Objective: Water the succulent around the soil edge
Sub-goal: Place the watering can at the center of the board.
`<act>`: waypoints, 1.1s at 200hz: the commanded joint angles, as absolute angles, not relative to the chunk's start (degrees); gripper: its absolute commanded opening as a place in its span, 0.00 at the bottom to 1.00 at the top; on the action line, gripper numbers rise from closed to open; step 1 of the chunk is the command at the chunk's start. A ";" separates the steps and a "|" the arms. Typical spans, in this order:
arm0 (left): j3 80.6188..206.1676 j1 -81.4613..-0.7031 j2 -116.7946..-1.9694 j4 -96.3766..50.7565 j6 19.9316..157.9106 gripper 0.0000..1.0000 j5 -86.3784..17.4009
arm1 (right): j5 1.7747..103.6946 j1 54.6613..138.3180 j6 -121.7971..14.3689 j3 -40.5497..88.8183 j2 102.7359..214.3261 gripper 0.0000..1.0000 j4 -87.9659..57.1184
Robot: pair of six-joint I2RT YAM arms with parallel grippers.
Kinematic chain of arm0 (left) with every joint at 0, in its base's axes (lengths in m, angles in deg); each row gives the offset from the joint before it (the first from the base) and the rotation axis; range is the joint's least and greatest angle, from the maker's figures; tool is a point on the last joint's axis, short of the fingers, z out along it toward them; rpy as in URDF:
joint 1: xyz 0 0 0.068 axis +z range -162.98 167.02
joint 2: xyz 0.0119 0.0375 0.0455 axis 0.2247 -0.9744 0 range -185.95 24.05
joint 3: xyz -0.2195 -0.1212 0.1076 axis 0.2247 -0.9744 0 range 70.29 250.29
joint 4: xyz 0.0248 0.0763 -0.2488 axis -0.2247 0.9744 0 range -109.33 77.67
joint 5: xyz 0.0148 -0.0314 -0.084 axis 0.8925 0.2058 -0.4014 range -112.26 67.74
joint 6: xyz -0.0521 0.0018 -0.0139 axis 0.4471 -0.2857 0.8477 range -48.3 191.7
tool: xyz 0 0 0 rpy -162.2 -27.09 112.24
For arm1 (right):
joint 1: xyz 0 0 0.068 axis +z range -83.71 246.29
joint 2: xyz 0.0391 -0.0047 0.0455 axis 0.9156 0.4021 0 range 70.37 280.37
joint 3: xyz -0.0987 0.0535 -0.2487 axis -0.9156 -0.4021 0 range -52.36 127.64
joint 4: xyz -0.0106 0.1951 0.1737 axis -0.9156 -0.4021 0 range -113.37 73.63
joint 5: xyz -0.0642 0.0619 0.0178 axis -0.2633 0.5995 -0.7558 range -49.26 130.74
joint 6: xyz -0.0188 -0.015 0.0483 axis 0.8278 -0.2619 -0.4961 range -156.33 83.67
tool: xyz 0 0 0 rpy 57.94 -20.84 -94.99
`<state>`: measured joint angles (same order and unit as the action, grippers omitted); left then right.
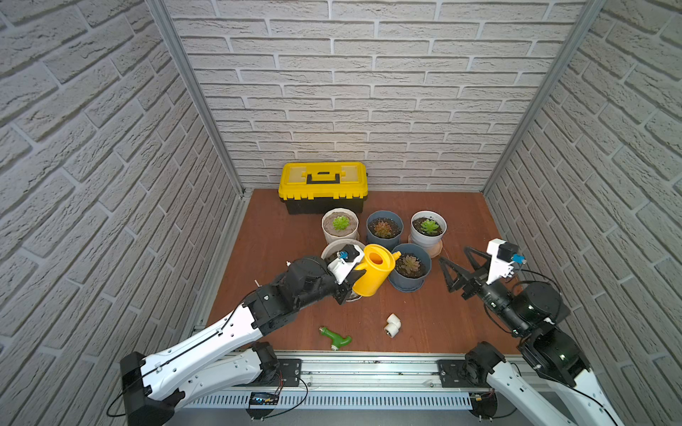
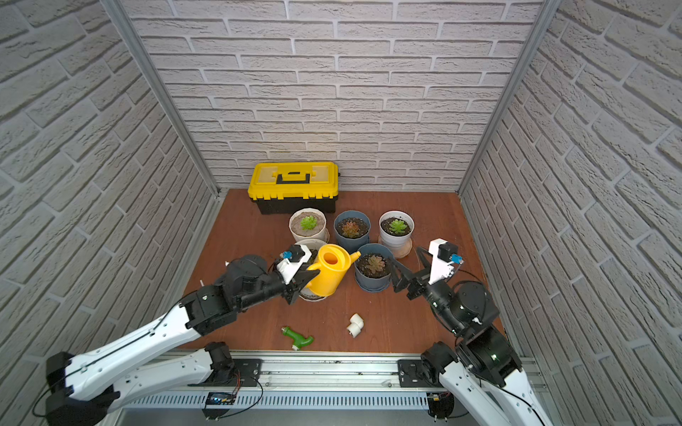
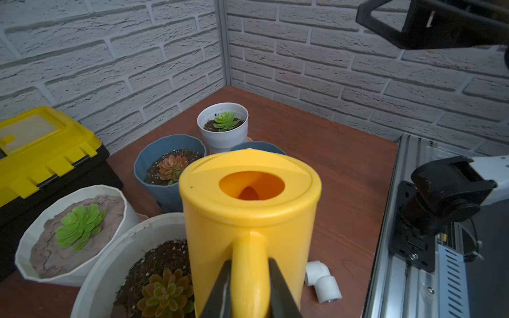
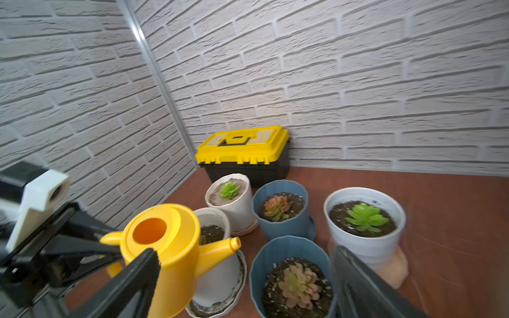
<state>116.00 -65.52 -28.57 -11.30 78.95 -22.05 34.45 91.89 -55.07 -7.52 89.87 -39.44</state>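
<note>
while the left claw (image 3: 250,291) is clamped tight on the handle of the yellow watering can (image 1: 374,271), the can hangs close to upright above the near white pot (image 1: 332,248). its spout (image 4: 220,247) reaches toward the near blue pot (image 1: 407,286). that pot holds dark soil and a pale pink succulent (image 1: 409,265). in both top views the spout tip sits at the pot's rim, while the right wrist view shows it just short of the rim. the right claw (image 1: 453,255) is spread wide with nothing in it, just beside the near blue pot.

behind these, a faceted white pot (image 1: 328,234) holds pale cracked soil and a bright green succulent (image 1: 340,223). a far blue pot (image 1: 383,241) holds dark soil and a reddish succulent (image 1: 383,228). a round white pot (image 1: 424,241) on a tan saucer (image 1: 437,250) holds dark soil and a green succulent (image 1: 429,225). a yellow-lidded toolbox (image 1: 323,177) stands shut at the back wall.

the left wrist view looks into the can's filling hole, but whether it holds water cannot be told. it also shows a brown-green succulent (image 3: 166,294) in the near white pot, hidden under the claw in both top views. only the top views show the green fitting (image 1: 336,337) on the desk (image 1: 265,239), near a white elbow (image 1: 393,324).
</note>
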 commanded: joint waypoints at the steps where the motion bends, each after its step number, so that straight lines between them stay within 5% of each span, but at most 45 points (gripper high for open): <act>1: 114.24 -70.42 -32.15 -29.63 75.56 0.00 -17.48 | 18.10 91.78 -57.11 -3.97 87.38 1.00 -52.41; 75: 116.70 -80.51 -56.19 -54.37 76.87 0.00 -19.47 | 9.98 91.91 -59.19 3.94 84.61 1.00 -64.43; 144: 123.37 -80.59 -75.58 -62.06 78.78 0.00 -24.18 | 10.12 91.91 -59.83 9.60 85.02 1.00 -70.88; 220: 121.22 -77.76 -82.76 -68.29 79.61 0.01 -29.96 | 13.64 91.89 -59.75 7.50 88.08 1.00 -71.49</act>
